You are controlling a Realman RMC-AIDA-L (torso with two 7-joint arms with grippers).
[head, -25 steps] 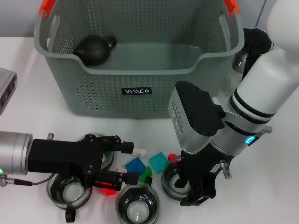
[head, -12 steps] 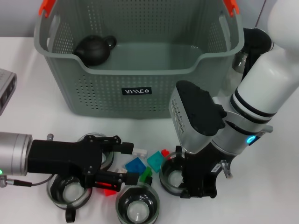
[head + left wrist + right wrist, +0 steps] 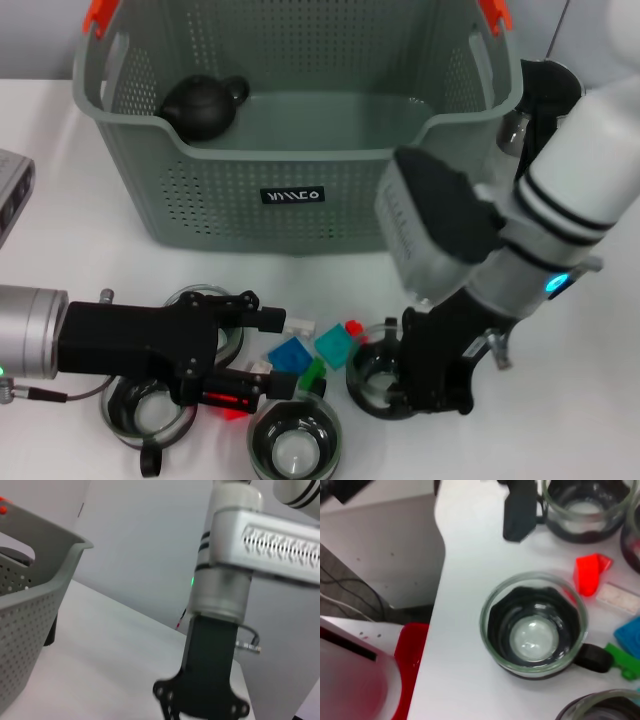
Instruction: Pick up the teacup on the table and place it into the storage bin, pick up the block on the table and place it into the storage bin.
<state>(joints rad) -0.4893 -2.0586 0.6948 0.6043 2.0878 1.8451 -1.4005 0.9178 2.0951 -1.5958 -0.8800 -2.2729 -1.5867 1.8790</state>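
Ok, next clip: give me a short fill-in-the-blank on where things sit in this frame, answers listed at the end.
1. The black teapot lies inside the ____.
2. The right gripper is at the glass teacup to the ____ of the coloured blocks.
3. The corner tabs of the storage bin are ____ in colour.
4. The left gripper reaches toward the blocks, level with the ____.

Missing words: storage bin; right; orange-red; table

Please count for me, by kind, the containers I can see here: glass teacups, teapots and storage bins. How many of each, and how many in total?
glass teacups: 4
black teapot: 1
storage bin: 1
Total: 6
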